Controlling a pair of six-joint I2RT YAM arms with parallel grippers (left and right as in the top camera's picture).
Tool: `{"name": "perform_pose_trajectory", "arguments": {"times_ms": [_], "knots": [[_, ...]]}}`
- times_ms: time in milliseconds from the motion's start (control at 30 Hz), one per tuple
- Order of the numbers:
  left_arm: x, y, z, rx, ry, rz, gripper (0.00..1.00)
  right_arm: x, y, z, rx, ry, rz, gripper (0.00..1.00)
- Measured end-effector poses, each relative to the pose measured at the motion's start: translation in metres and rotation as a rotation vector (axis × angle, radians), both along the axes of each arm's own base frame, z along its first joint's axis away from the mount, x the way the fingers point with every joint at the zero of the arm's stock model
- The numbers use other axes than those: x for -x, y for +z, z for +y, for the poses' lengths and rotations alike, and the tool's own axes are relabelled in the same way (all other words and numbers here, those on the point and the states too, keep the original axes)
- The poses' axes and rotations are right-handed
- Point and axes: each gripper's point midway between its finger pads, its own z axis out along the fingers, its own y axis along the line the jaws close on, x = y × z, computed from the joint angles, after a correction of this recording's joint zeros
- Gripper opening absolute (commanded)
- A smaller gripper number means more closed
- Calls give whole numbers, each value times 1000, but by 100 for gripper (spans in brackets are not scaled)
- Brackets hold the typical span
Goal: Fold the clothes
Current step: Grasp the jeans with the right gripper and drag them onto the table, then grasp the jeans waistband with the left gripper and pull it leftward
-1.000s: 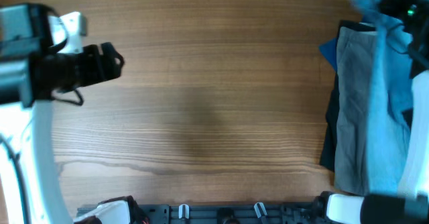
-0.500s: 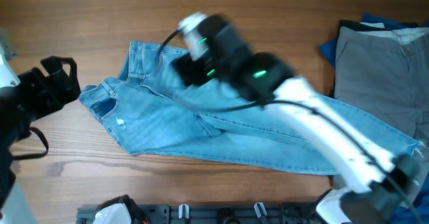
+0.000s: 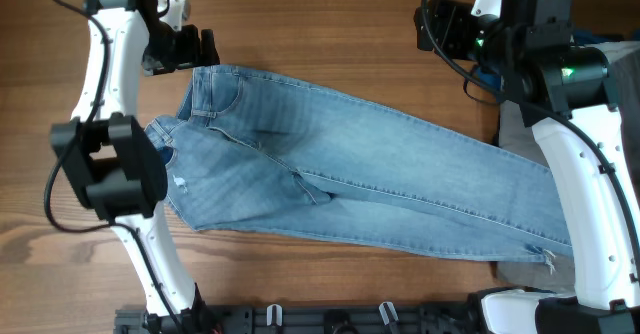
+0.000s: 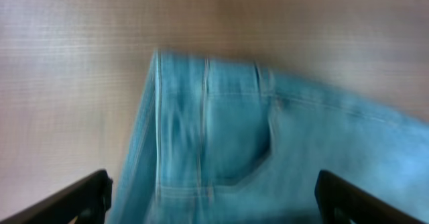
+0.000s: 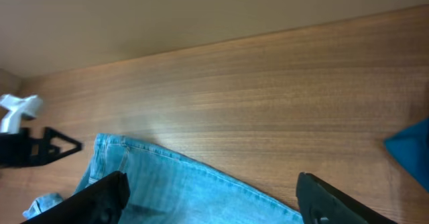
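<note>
Light blue jeans (image 3: 350,164) lie spread across the table, waistband at the upper left and leg hems at the lower right. My left gripper (image 3: 205,49) hovers at the waistband's far edge, open. In the blurred left wrist view the waistband (image 4: 221,130) lies below and between my wide-apart left gripper (image 4: 214,200), with nothing gripped. My right gripper (image 3: 428,29) is open over bare wood at the back right, apart from the jeans. In its wrist view the right gripper (image 5: 218,197) stands above the jeans' upper edge (image 5: 167,184).
A pile of other clothes lies at the right edge: a grey garment (image 3: 515,129) partly under the jeans' legs, and a blue cloth (image 3: 486,74) (image 5: 412,150) behind it. A dark rack (image 3: 330,319) runs along the front edge. Both white arms reach over the table sides.
A second ago the table was bare and the right gripper held the jeans over the pile. It swept them leftward, let go and drew back right. The left gripper moved to the waistband.
</note>
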Motion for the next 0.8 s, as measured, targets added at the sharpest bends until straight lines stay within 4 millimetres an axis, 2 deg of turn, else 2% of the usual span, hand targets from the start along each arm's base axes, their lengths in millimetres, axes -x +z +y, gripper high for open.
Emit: {"name": "perform_pose_trajectory", "arguments": {"times_ms": [67,133,167,233,267,300,333,367,400,567,600,633,700,767,800], "knots": [[-21,-28,2,-12,-23,-35,97,2,-5,-1,7,-1,20,93],[-31,-55,3,-15,-33,-37,93,2,-8,-1,12,-2,30,93],[-37,-69,4,-17,-39,-41,83,3,-10,-2,14,-2,40,93],[-42,-81,4,-18,-46,-47,75,3,-14,-2,17,-2,55,94],[-43,-81,4,-20,-51,-53,62,4,-16,-2,18,-2,63,94],[-44,-83,4,-21,-55,-52,44,5,-16,-2,19,-2,67,94],[-43,-84,4,-19,-55,-45,37,5,-17,-2,19,-2,68,94],[-42,-85,3,-14,-52,-38,16,6,-18,-2,20,-2,73,94],[-40,-87,3,-12,-56,-29,5,6,-18,-2,20,-2,74,94],[-34,-80,6,42,-29,-2,4,5,-18,-5,32,-16,72,94],[-35,-76,14,52,11,1,4,5,-18,-6,33,-18,72,94],[-46,-62,40,50,90,-36,4,5,-18,-6,35,-19,72,94],[-60,-38,80,44,185,-108,4,5,-18,-6,35,-19,71,94],[-78,19,156,23,331,-272,8,5,-18,-6,35,-19,71,94],[-77,56,204,22,416,-374,31,5,-18,-6,35,-19,71,95]]}}
